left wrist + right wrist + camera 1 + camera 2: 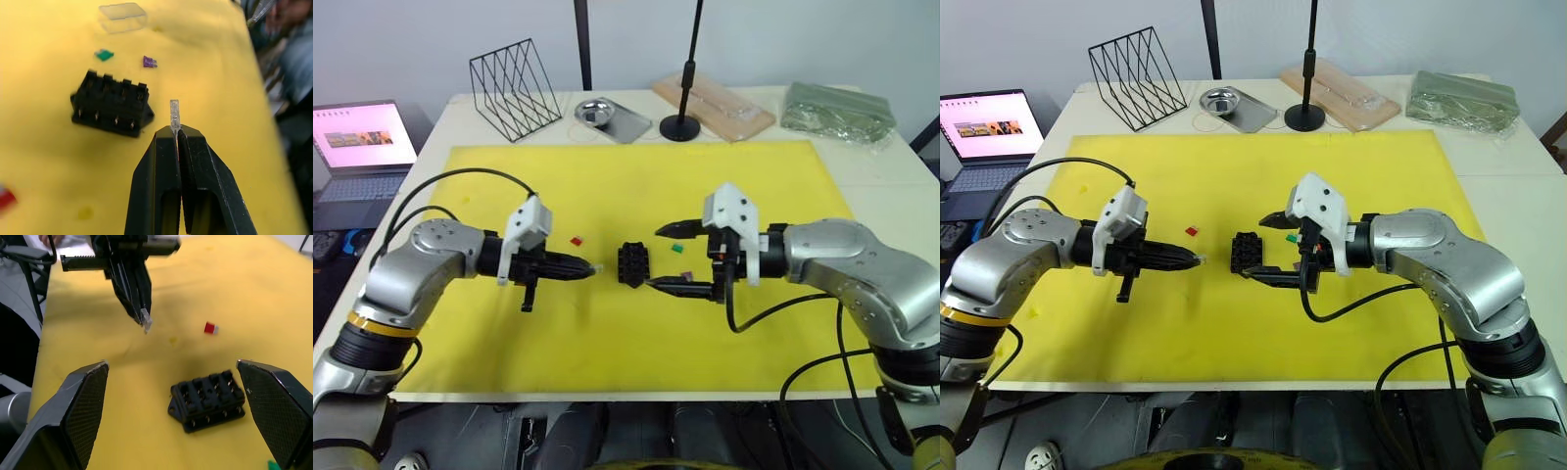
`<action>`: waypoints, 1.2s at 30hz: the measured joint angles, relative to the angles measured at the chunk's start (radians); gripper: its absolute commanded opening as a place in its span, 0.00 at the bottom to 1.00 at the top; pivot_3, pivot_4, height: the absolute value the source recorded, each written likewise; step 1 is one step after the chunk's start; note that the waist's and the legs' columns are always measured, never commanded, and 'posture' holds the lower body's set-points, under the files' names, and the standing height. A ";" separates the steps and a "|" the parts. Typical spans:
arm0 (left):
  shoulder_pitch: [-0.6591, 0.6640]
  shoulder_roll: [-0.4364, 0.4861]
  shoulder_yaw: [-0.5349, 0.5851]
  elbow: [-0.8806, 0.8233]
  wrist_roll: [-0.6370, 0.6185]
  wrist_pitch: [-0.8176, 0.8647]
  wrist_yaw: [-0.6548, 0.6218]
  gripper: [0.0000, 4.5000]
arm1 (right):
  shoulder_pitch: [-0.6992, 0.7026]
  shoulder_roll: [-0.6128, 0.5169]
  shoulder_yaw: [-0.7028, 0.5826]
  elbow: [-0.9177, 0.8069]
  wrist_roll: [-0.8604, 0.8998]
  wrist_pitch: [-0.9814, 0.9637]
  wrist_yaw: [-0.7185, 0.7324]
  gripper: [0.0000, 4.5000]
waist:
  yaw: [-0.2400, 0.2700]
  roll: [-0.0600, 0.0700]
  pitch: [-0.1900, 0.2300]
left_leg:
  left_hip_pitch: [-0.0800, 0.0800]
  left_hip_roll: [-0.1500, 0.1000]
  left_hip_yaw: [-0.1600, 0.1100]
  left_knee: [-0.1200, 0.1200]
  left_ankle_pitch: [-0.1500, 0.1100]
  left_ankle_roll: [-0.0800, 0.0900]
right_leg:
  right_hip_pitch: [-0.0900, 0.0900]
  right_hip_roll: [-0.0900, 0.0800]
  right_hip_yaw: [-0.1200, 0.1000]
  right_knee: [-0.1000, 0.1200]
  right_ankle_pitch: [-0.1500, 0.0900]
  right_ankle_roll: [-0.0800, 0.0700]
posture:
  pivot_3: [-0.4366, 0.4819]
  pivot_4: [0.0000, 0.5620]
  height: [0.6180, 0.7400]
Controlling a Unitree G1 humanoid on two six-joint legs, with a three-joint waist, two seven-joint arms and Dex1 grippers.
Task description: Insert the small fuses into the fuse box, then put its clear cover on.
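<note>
Left gripper [176,133] was clamped tight on a pale grey fuse [174,115], which stuck out past the fingertips and pointed toward the fuse box [633,262], close but not touching. Right gripper [673,258] was spread wide, one finger either side of the box's right end, touching nothing and holding nothing. The box sat on the yellow mat [607,186] between the two grippers, slots all unfilled as far as the right wrist view showed. Red fuse [576,240] lay just behind the left gripper's tip. Green fuse [104,55] and purple fuse [149,61] lay loose beyond the box, clear cover [122,17] farther out past them.
</note>
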 measured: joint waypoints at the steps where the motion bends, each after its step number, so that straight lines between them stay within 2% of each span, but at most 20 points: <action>1: -0.011 -0.017 -0.007 0.000 0.022 -0.017 0.008 0.00 | -0.007 0.000 0.013 0.000 -0.008 0.003 -0.005 0.90 | 0.001 0.000 0.000 | 0.000 0.000 0.000 0.000 0.000 0.000 | 0.000 0.000 0.000 0.000 0.000 0.000 | 0.48 0.27 1.00; 3: -0.030 -0.037 -0.024 -0.001 0.056 -0.043 0.020 0.00 | -0.018 0.005 0.025 -0.010 -0.015 0.006 -0.015 0.79 | 0.000 -0.001 0.000 | -0.001 0.000 0.000 0.001 0.000 0.000 | 0.000 0.000 0.000 0.000 0.000 0.000 | 0.48 0.27 1.00; 5: -0.037 -0.053 -0.031 -0.001 0.095 -0.071 0.030 0.00 | -0.028 0.004 0.045 -0.024 -0.033 0.005 -0.019 0.63 | -0.001 -0.001 0.000 | 0.000 0.000 0.000 0.001 0.000 0.000 | 0.000 0.001 0.000 0.000 0.000 0.000 | 0.48 0.27 1.00; 9: -0.034 -0.059 -0.057 0.003 0.159 -0.151 0.014 0.00 | -0.039 0.006 0.108 -0.028 -0.092 -0.006 -0.029 0.63 | -0.001 -0.001 0.001 | 0.000 0.002 0.000 0.001 0.000 0.000 | 0.000 0.003 0.000 0.000 0.000 0.000 | 0.48 0.27 1.00; 11: -0.034 -0.062 -0.057 0.006 0.166 -0.157 0.009 0.00 | -0.039 0.016 0.118 -0.027 -0.104 -0.013 -0.031 0.53 | -0.001 -0.001 0.001 | 0.000 0.002 0.000 0.001 0.000 0.000 | 0.000 0.003 0.000 0.000 0.000 0.000 | 0.48 0.27 1.00; 13: -0.034 -0.072 -0.057 0.010 0.170 -0.159 0.007 0.00 | -0.043 0.031 0.130 -0.021 -0.117 -0.019 -0.037 0.38 | -0.001 -0.001 0.001 | 0.000 0.002 0.000 0.001 0.000 0.000 | 0.000 0.003 0.000 0.000 0.001 0.000 | 0.48 0.27 1.00; 22: -0.040 -0.095 -0.058 0.024 0.218 -0.243 -0.012 0.00 | -0.064 0.070 0.173 0.007 -0.169 -0.020 -0.047 0.38 | -0.001 -0.001 0.001 | 0.000 0.004 -0.001 0.001 0.000 0.000 | 0.000 0.005 0.000 0.000 0.001 -0.002 | 0.48 0.27 1.00; 36: -0.051 -0.124 -0.062 0.024 0.236 -0.263 -0.015 0.00 | -0.053 0.102 0.182 0.020 -0.202 -0.023 -0.039 0.38 | -0.001 -0.001 0.001 | 0.000 0.004 -0.001 0.001 0.000 -0.001 | 0.000 0.006 0.000 0.001 0.002 -0.002 | 0.48 0.27 1.00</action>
